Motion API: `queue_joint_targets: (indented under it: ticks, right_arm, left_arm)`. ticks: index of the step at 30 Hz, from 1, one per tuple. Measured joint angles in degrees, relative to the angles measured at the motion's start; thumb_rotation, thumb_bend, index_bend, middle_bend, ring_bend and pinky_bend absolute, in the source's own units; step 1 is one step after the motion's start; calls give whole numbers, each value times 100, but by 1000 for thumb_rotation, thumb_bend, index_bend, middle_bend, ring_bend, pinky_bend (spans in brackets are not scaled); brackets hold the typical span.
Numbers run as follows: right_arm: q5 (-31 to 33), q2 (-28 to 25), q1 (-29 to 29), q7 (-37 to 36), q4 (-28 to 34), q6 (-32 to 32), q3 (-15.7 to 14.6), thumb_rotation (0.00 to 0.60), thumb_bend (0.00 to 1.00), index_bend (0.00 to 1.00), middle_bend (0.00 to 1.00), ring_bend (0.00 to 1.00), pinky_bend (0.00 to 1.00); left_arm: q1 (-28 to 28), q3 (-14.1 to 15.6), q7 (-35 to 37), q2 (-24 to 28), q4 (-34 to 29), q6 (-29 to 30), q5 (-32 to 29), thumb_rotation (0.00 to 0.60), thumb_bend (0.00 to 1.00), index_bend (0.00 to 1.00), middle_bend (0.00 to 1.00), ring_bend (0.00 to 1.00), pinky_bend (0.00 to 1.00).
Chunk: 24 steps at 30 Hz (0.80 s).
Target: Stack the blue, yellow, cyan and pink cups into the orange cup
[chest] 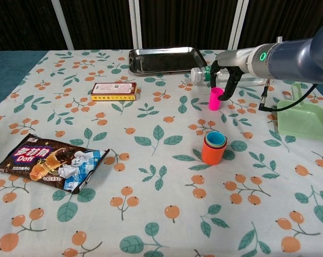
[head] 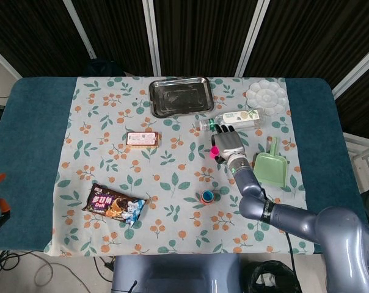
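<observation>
The orange cup (chest: pixel 212 152) stands right of the table's middle, with the cyan cup (chest: pixel 216 139) showing on top of others nested inside it; the same stack is small in the head view (head: pixel 206 196). Farther back, the pink cup (chest: pixel 215 99) stands upright on the cloth, seen in the head view (head: pixel 214 150) too. My right hand (chest: pixel 225 81) hovers at the pink cup's rim, its dark fingers (chest: pixel 231 88) spread to either side of the cup, which still rests on the table. In the head view the right hand (head: pixel 228 145) lies just right of the cup. My left hand is at the far left edge of the head view.
A clear bottle (chest: pixel 201 74) lies just behind the right hand. A metal tray (chest: pixel 164 60) sits at the back, a green dustpan (chest: pixel 303 118) at the right and a white palette (head: pixel 267 96) far back right. A snack box (chest: pixel 114 91) and chocolate bag (chest: pixel 49 162) lie to the left.
</observation>
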State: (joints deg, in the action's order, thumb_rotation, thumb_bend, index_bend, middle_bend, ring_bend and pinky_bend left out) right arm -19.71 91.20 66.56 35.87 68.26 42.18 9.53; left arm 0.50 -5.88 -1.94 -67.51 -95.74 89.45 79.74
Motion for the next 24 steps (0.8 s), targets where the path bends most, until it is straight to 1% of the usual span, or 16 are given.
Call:
queue_joint_targets:
  ticks: [17, 24]
  right_arm:
    - [7, 68, 14, -13, -76, 13, 29, 600, 404, 477, 0, 40, 93]
    - [-12, 39, 2, -73, -40, 33, 85, 600, 404, 480, 0, 40, 94]
  left_arm:
    - [1, -2, -8, 7, -11, -6, -13, 600, 682, 201, 97, 6, 60]
    - [2, -4, -4, 10, -14, -8, -15, 600, 682, 201, 97, 6, 60]
